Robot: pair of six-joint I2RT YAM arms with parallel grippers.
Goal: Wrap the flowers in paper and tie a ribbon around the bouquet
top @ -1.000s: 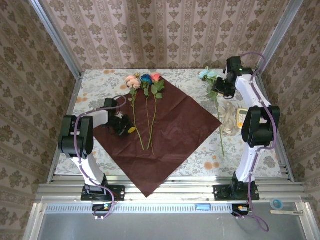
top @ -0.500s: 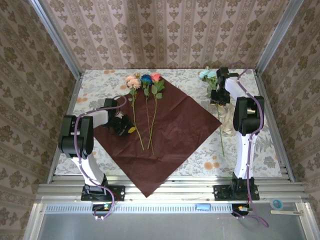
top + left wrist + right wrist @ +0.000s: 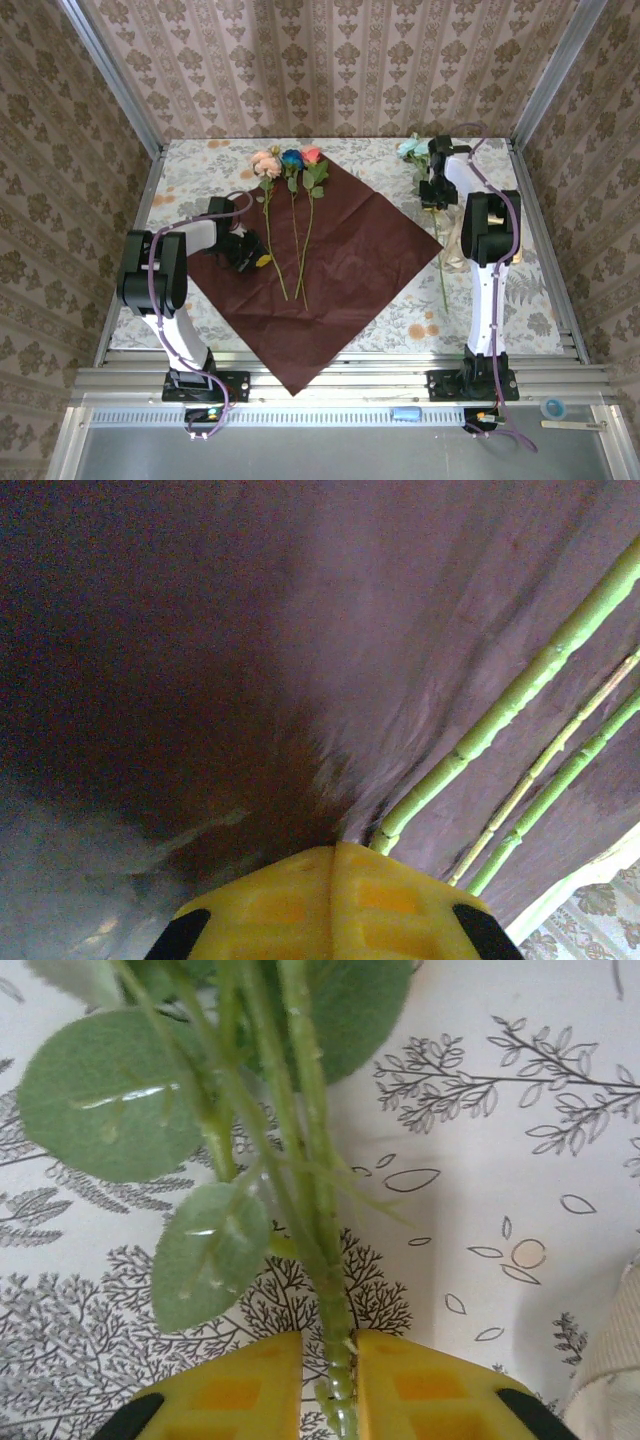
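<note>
The dark red paper (image 3: 345, 250) lies flat as a diamond on the tablecloth. Three flowers (image 3: 291, 158), pink, blue and red, lie on it with stems running toward me. My left gripper (image 3: 257, 258) rests shut on the paper (image 3: 300, 630), its tip (image 3: 333, 855) beside the green stems (image 3: 520, 695). A pale teal flower (image 3: 412, 149) lies on the cloth right of the paper. My right gripper (image 3: 432, 196) straddles its stem (image 3: 322, 1250); the jaws (image 3: 330, 1385) are narrow, with a slim gap left of the stem. The cream ribbon (image 3: 458, 238) lies bunched nearby.
Patterned walls close in the table on three sides. The right arm (image 3: 490, 250) stretches over the ribbon (image 3: 615, 1360) area. Green leaves (image 3: 110, 1095) spread just ahead of the right fingers. Bare tablecloth (image 3: 190, 185) lies left of the paper.
The right arm swung left and down onto the teal flower's stem, and its jaws narrowed around it. The left arm and the flowers on the paper stayed still.
</note>
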